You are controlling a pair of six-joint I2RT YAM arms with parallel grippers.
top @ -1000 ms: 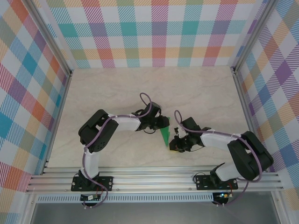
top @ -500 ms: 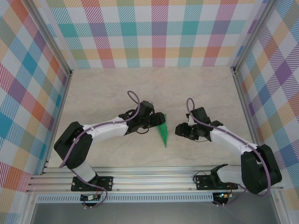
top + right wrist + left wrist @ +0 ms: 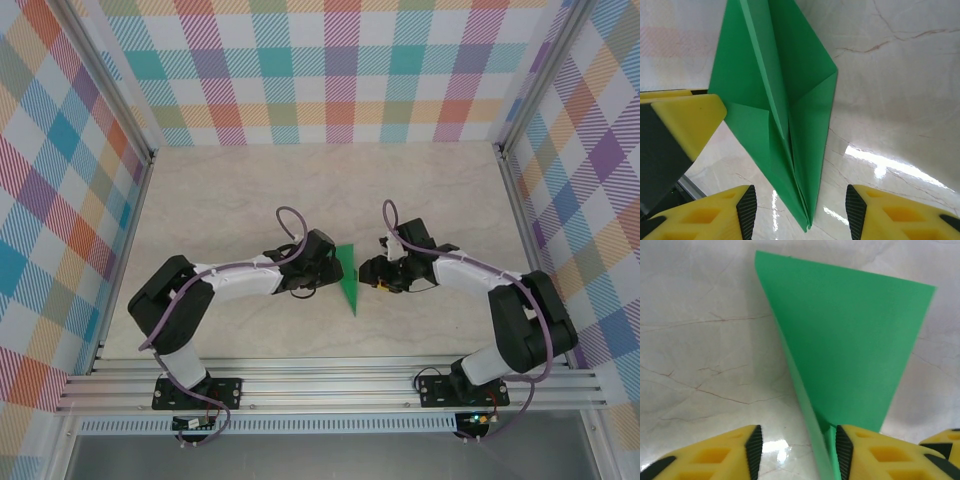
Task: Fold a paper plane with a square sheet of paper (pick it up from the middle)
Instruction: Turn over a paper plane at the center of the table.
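Note:
The paper plane [image 3: 349,282], a narrow bright-green dart with a centre crease, lies on the marble table with its point toward the arms. My left gripper [image 3: 331,271] is against its left side and stands open. In the left wrist view [image 3: 798,452] a raised fold of the plane [image 3: 850,335] passes between the jaws close to the right pad [image 3: 842,452], and the left pad is well clear. My right gripper [image 3: 372,274] is just right of the plane, open. In the right wrist view [image 3: 801,212] the plane's point [image 3: 782,90] lies between the jaws, touching neither pad.
The left gripper's yellow finger [image 3: 687,117] shows at the left of the right wrist view, against the paper. Checked walls [image 3: 330,70] enclose the table on three sides. An aluminium rail [image 3: 330,385] runs along the near edge by the arm bases.
The right gripper rose from near the plane's point, opened, and moved in to the plane's right side. The left jaws widened, then narrowed. The plane has hardly shifted.

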